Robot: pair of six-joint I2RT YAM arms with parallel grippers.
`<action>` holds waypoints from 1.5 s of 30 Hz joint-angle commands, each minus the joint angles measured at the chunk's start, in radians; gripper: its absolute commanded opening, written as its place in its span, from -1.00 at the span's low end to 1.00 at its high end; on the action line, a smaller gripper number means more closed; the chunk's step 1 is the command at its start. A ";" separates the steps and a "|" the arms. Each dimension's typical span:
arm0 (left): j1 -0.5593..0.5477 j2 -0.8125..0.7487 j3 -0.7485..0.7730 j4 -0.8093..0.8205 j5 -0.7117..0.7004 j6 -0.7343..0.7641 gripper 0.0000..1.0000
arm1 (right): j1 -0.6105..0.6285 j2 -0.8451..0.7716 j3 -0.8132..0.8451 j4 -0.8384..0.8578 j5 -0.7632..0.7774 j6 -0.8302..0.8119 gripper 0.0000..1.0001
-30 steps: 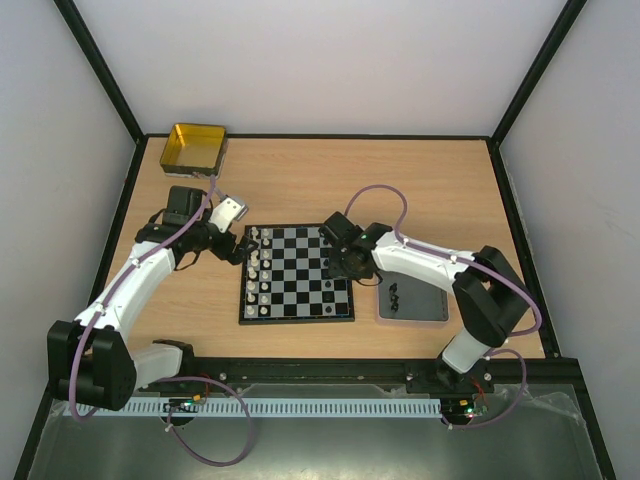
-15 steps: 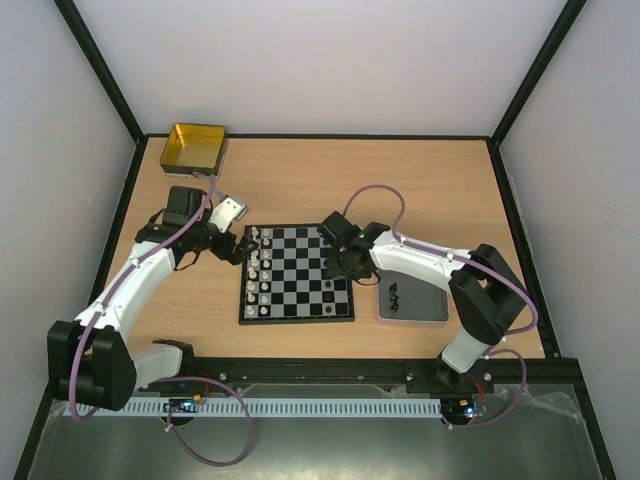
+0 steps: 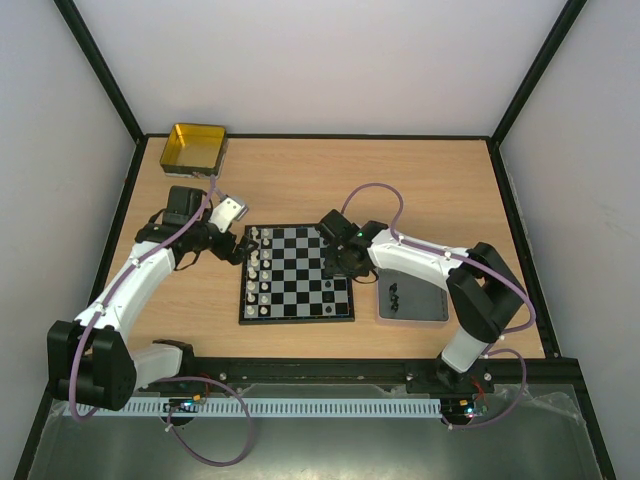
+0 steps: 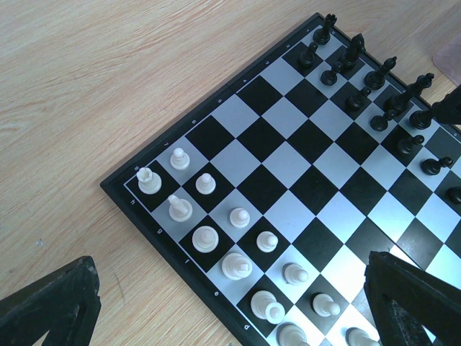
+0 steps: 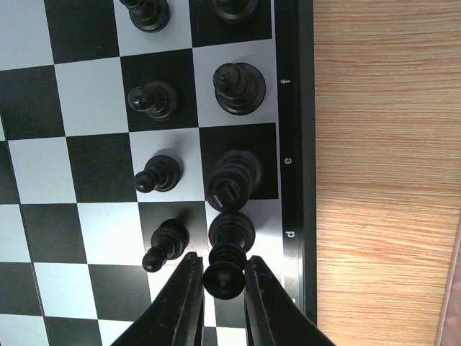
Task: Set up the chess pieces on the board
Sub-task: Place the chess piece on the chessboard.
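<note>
The board (image 3: 290,272) lies in the middle of the table (image 3: 430,190). From above, the white pieces (image 4: 205,238) stand in two rows along its 9 o'clock edge and the black pieces (image 5: 151,101) crowd its 3 o'clock edge. The right gripper (image 5: 222,295) hangs over that black side, its fingers slightly open around the top of a black piece (image 5: 223,277) above the outer row, close to the board's border. It has little room. A neighbouring piece (image 5: 232,229) stands right at that one's 12 o'clock in the wrist view, so close that I cannot tell whether they touch. A pawn (image 5: 164,241) stands just off the finger at 10 o'clock. The left gripper (image 3: 236,250) hovers at the board's 9 o'clock edge beside the white rows, fingers spread wide and gripping nothing. Just beside the board at 3 o'clock lies a flat grey tray (image 3: 428,306) holding a few loose black pieces (image 3: 397,296). A yellow tin (image 3: 195,146) sits open in the table's 11 o'clock corner, close behind the left arm's wrist.
</note>
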 commanded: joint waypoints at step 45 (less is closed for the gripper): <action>-0.004 -0.008 -0.008 -0.004 0.019 0.002 0.98 | 0.007 -0.004 -0.031 0.007 -0.009 -0.004 -0.46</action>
